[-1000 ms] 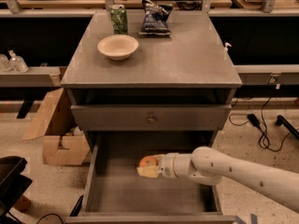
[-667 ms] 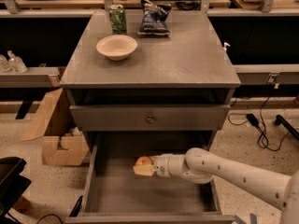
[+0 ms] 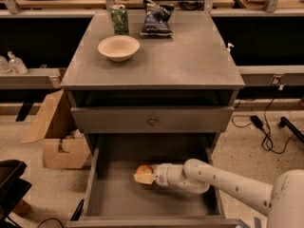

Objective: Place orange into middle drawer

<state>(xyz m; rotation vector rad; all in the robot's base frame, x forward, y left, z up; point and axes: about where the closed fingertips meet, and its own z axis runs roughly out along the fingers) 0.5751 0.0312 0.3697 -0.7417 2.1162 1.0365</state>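
Low in middle drawer (image 3: 114,199), fingers (image 3: 143,178) around orange (image 3: 144,169).

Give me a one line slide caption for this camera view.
The gripper holds the orange inside the open middle drawer; bowl, can and snack bag sit on the cabinet.

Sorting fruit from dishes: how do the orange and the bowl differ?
The orange is smaller and bright orange; the bowl is wider and cream. The orange is held in the gripper, low inside the open middle drawer; the bowl stands free on the cabinet top. Both are round.
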